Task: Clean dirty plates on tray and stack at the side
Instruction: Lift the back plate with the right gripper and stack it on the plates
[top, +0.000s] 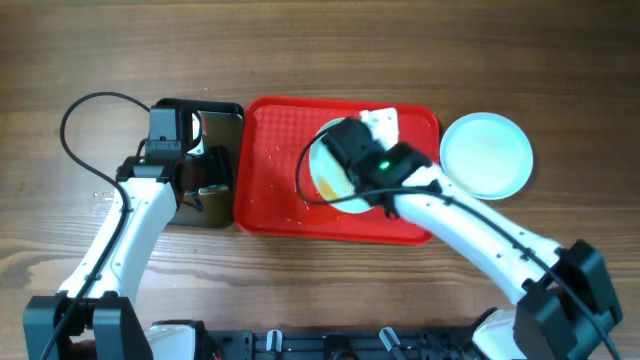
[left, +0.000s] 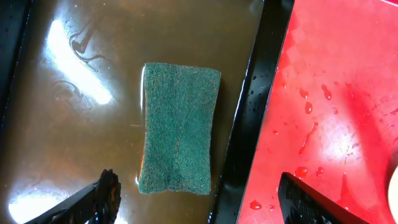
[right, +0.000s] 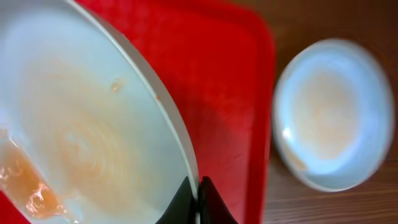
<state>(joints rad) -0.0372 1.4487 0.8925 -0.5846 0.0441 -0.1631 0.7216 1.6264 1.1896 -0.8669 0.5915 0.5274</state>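
At the middle of the desk (top: 320, 60) the red tray (top: 270, 170) is set, with a black tray (top: 225, 120) toward the left edge. A clean-looking plate (top: 487, 153) is already put aside toward the right edge. A smeared plate (right: 81, 124), judged yet to be wiped, is gripped by its rim in the right pincer (right: 198, 193) over the red tray. The sponge (left: 179, 127) lies untouched under the open left pincer (left: 198, 186).

A green sponge (left: 179, 127) lies flat in the wet black tray (left: 249, 106) on the wooden table (top: 300, 50).
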